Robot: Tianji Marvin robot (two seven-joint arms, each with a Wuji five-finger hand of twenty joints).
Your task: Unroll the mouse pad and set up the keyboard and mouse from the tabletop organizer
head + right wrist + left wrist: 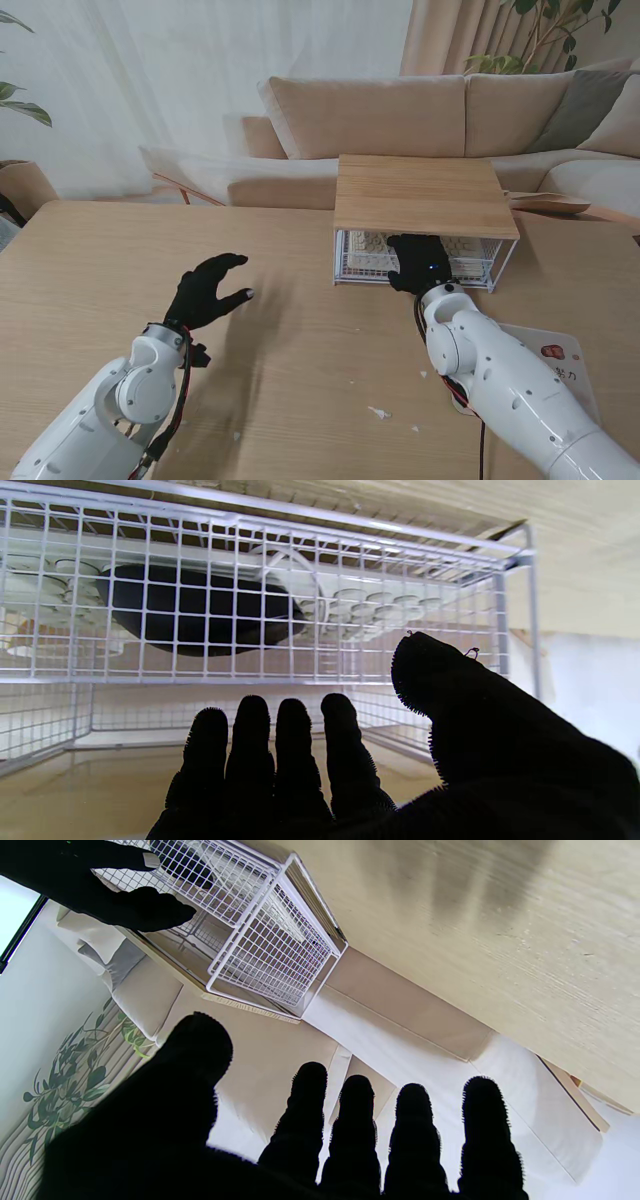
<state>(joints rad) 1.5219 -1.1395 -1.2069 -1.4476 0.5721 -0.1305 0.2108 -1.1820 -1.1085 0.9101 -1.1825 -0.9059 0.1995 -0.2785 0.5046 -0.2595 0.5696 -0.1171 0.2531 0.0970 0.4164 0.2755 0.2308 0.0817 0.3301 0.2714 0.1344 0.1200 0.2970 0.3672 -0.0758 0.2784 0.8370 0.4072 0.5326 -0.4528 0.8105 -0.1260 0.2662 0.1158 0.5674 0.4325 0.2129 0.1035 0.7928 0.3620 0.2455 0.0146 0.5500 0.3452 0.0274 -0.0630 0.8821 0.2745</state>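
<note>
Wooden table (pixel 300 380): left hand (pixel 207 290) hovers empty, fingers spread; right hand (pixel 420 264), fingers apart, faces wire organizer (pixel 360 262)

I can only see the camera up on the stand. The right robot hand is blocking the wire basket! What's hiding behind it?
Observer: A black mouse. The right wrist camera sees it through the white wire organizer.
Operator: Did the hand grab it?
Observer: No. The right robot hand is open, with its fingers straight, outside the mesh.
Operator: What's the mouse sitting on?
Observer: It seems to rest on a white keyboard with round keys.
</note>
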